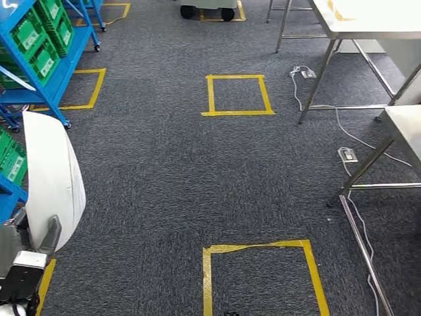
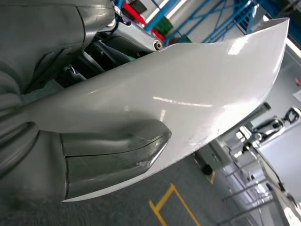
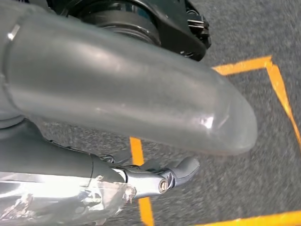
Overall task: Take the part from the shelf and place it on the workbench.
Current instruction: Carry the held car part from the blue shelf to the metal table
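Left robot hand (image 2: 46,155) grips white part (image 1: 52,178) near-left; right robot hand (image 3: 106,113) holds nothing. We keep it level, walk twd far-right desk (image 1: 377,20).

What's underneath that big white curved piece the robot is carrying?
Under the white part, the left hand grips it, thumb pressed against its surface. Below lies grey carpet with yellow tape. The other fingers are mostly hidden behind the part.

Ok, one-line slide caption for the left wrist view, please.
Left hand grips the white curved part above grey carpet with yellow tape.
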Tool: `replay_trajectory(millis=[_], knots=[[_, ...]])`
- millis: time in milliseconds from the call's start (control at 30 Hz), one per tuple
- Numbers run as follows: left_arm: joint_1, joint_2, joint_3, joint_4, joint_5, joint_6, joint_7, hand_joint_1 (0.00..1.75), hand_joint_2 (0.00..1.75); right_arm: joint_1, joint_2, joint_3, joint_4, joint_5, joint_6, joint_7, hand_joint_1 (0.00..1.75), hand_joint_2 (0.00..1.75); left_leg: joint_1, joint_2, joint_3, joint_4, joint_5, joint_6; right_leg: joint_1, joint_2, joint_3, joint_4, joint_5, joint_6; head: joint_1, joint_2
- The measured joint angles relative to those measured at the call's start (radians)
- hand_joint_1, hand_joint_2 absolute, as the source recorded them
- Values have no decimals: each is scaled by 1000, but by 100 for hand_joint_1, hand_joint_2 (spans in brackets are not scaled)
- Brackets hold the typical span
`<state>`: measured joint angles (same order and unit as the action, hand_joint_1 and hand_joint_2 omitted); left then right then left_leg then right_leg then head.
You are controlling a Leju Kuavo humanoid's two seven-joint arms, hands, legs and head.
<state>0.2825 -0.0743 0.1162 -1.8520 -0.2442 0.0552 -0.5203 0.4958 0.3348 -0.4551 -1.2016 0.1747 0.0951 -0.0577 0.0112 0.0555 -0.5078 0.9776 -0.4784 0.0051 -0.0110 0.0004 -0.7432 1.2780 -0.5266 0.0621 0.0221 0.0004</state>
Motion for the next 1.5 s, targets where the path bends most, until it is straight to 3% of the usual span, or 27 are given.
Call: replay_trajectory(millis=[100, 167, 233, 300, 367, 433, 467, 500, 533, 600, 667, 733, 767, 833, 900, 967, 1000, 1033, 1067, 1133, 1200, 1300, 1367, 1433, 1467, 1500], knots=[[-5, 4, -2, 8, -5, -12, 0, 175, 175, -3, 2, -5, 0, 0, -4, -1, 0, 0, 0, 31, 12, 3, -11, -17, -4, -51, 122, -197, 73, 3, -1, 0], [-11, 8, -3, 11, -6, -14, -1, 175, 175, -6, 5, -7, -1, 1, -5, -1, 0, 0, -3, 46, 20, 4, -16, -29, -1, -65, 146, -237, 83, -11, -4, 0], [-16, 12, -8, 14, -10, -20, -1, 175, 175, -6, 6, -12, -2, 3, -5, -5, 0, 0, -1, 60, 24, 1, -17, -39, 2, -45, 141, -237, 86, -30, -7, 0], [-21, 17, -16, 17, -16, -32, -2, 175, 175, -7, 7, -18, -2, 7, -2, -12, 0, 0, 4, 31, 11, 31, -44, -46, 1, -24, 139, -242, 90, -45, -10, 0], [-24, 26, -22, 20, -21, -42, -3, 175, 175, -12, 7, -25, -2, 13, 5, -20, 0, 0, 5, -23, -45, 146, -105, -47, 0, 0, 139, -245, 93, -54, -16, 0], [-26, 33, -27, 26, -25, -49, -3, 175, 175, -18, 7, -31, -2, 19, 11, -26, 0, 0, 4, -46, -118, 278, -148, -44, 4, 27, 138, -245, 94, -58, -18, 0], [-28, 36, -29, 29, -27, -51, -2, 175, 175, -20, 7, -33, -1, 21, 14, -29, 0, 0, 2, -50, -138, 304, -141, -41, 5, 42, 139, -245, 93, -59, -18, 0], [-31, 38, -32, 32, -28, -53, -1, 175, 175, -22, 8, -36, -1, 23, 16, -31, 0, 0, 0, -53, -140, 287, -113, -36, 7, 57, 140, -245, 93, -59, -18, 0], [-35, 41, -34, 34, -28, -55, -1, 175, 175, -23, 8, -38, 0, 26, 19, -33, 0, 0, -2, -59, -124, 235, -70, -30, 7, 71, 142, -245, 93, -59, -18, 0], [-44, 48, -41, 35, -29, -63, 0, 175, 175, -26, 9, -45, 2, 34, 27, -38, 0, 0, -4, -101, -75, 98, 8, -19, 7, 96, 142, -244, 94, -57, -18, 0], [-54, 54, -48, 38, -32, -73, 2, 175, 175, -30, 11, -52, 5, 48, 37, -44, 0, 0, -5, -132, -49, 24, 28, -18, 5, 117, 133, -244, 97, -49, -18, 0], [-67, 60, -57, 43, -35, -83, 5, 175, 175, -33, 12, -63, 8, 65, 51, -49, 0, 0, -5, -122, -46, 9, 28, -16, 1, 134, 123, -249, 103, -35, -18, 0], [-74, 61, -63, 46, -36, -88, 8, 175, 175, -34, 12, -70, 10, 72, 58, -51, 0, 0, -5, -112, -43, 3, 31, -12, 1, 126, 118, -247, 102, -31, -17, 0], [-86, 64, -73, 52, -35, -96, 14, 175, 175, -40, 13, -84, 14, 85, 71, -53, 0, 0, -2, -89, -37, -9, 35, -3, 5, 74, 87, -193, 70, -25, -13, 0], [-91, 68, -78, 60, -34, -103, 20, 175, 175, -51, 13, -95, 17, 97, 83, -56, 0, 0, -3, -63, -34, -10, 33, 2, 5, 22, 23, -65, 9, -18, -9, 0], [-98, 72, -81, 72, -34, -108, 24, 175, 175, -60, 13, -106, 21, 111, 97, -62, 0, 0, -3, -39, -30, -10, 28, 1, 1, 9, -25, 29, -17, -9, -9, 0], [-103, 74, -84, 77, -34, -110, 24, 175, 175, -61, 13, -111, 24, 117, 103, -65, 0, 0, -2, -30, -26, -10, 25, -2, -2, 6, -22, 24, -2, -4, -8, 0], [-107, 74, -87, 82, -34, -112, 26, 175, 175, -62, 13, -116, 27, 122, 109, -68, 0, 0, 0, -24, -22, -9, 21, -6, -5, 3, 2, -20, 28, 0, -8, 0], [-112, 76, -90, 87, -34, -114, 29, 175, 175, -63, 13, -122, 29, 126, 115, -71, 0, 0, 2, -19, -16, -9, 16, -12, -9, -3, 40, -89, 62, 4, -8, 0], [-122, 79, -94, 96, -33, -116, 35, 175, 175, -70, 14, -131, 37, 136, 125, -78, 0, 0, 0, -13, -8, -3, 5, -25, -11, -15, 112, -207, 97, 4, -7, 0], [-133, 82, -98, 104, -32, -118, 37, 175, 175, -78, 15, -142, 44, 149, 135, -84, 0, 0, -3, -10, -5, 0, 1, -35, -6, -17, 133, -239, 90, -10, -8, 0], [-142, 83, -103, 113, -30, -120, 38, 175, 175, -83, 16, -157, 52, 164, 144, -90, 0, 0, 3, -14, -7, 11, -13, -45, -4, -7, 134, -239, 85, -38, -12, 0], [-145, 84, -104, 117, -30, -120, 38, 175, 175, -89, 16, -163, 54, 167, 147, -92, 0, 0, 5, -33, -51, 99, -58, -49, -4, -1, 140, -241, 82, -51, -14, 0], [-146, 86, -105, 123, -29, -120, 38, 175, 175, -95, 16, -168, 56, 168, 148, -93, 0, 0, 4, -45, -137, 248, -111, -48, -1, 8, 144, -242, 77, -59, -15, 0], [-146, 87, -105, 126, -29, -120, 38, 175, 175, -96, 16, -170, 57, 169, 149, -93, 0, 0, 4, -47, -171, 298, -117, -46, 0, 13, 148, -242, 75, -61, -16, 0], [-145, 87, -105, 129, -29, -120, 38, 175, 175, -97, 16, -171, 58, 169, 150, -94, 0, 0, 3, -48, -189, 313, -103, -43, 2, 18, 152, -242, 72, -63, -15, 0]])
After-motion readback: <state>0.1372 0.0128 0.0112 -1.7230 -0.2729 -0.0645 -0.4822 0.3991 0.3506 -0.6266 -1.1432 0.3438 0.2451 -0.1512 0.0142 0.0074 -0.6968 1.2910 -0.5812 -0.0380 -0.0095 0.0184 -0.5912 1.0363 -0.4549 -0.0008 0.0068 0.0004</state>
